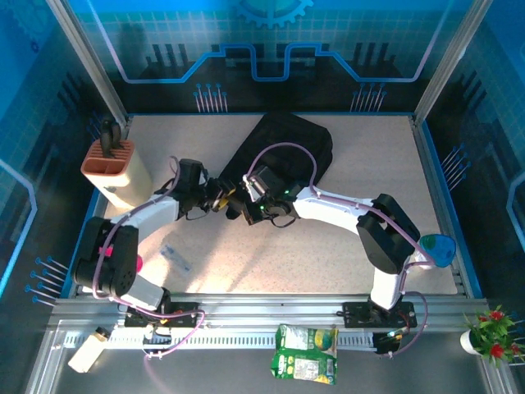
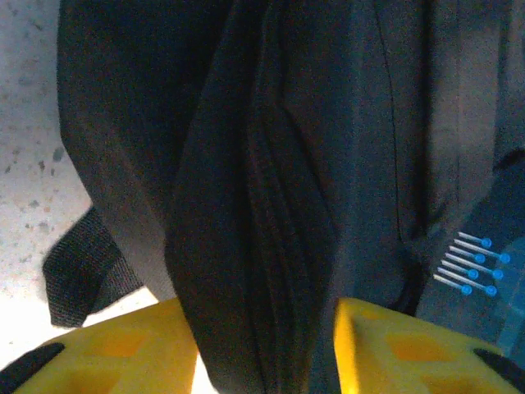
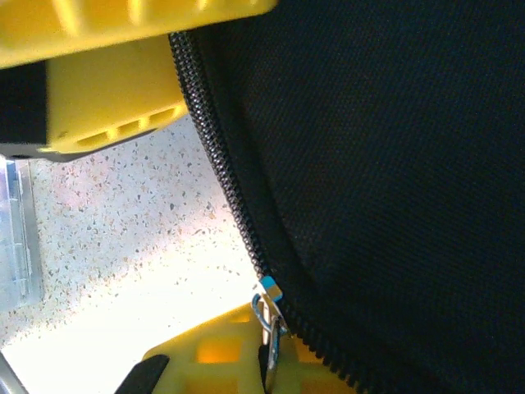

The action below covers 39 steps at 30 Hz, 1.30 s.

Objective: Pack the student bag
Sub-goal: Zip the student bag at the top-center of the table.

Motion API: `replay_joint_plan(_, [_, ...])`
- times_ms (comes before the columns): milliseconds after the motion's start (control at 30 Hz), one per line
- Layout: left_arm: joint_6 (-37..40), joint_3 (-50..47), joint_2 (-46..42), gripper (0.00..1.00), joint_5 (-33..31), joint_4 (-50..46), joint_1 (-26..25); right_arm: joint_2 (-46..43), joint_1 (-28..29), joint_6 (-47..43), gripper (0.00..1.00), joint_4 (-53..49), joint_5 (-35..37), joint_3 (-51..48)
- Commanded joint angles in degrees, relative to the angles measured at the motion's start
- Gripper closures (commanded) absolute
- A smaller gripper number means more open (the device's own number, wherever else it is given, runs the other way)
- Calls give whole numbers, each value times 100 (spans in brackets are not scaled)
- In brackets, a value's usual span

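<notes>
The student bag (image 1: 287, 144) lies on the table (image 1: 344, 238), a fold at its near-left edge between the left gripper's (image 2: 264, 345) fingers (image 2: 123, 353), pinched or not I cannot tell, and the right gripper (image 1: 242, 205), jaws together, at its zip pull (image 3: 267, 316).

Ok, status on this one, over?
Right gripper shut on zipper pull. Left gripper astride a student bag fold, grip unclear. Grippers close together at the zip.
</notes>
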Motion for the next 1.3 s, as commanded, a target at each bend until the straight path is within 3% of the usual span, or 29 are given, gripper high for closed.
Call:
replay_joint_plan(0, [-156,102,165,71,-91,152,-23,-356,74,187,98,-190,121,-193])
replay_joint_plan(200, [17,254,279,94,-345,-54,-14,-822,-52,423,98,-204,680,-887])
replay_joint_plan(433, [196,395,347,97,-433,-251,3,-1361,-355,395,96,-366,1221,-1470])
replay_joint_plan(600, [333,453,359,98,-394,-394,12,-1558,-763,86,97,-504,1227,-1591])
replay_joint_plan(800, [620,502,348,100,-377,-721,21,-1339,-1301,-556,97,-1051,907,-1213])
replay_joint_plan(1067, [902,458,271,100,-388,-947,39,-1237,-1907,-933,89,-1455,1044,-842])
replay_joint_plan(1267, [1067,502,285,100,-301,-1017,39,-999,-2151,-1154,91,-1779,978,-373])
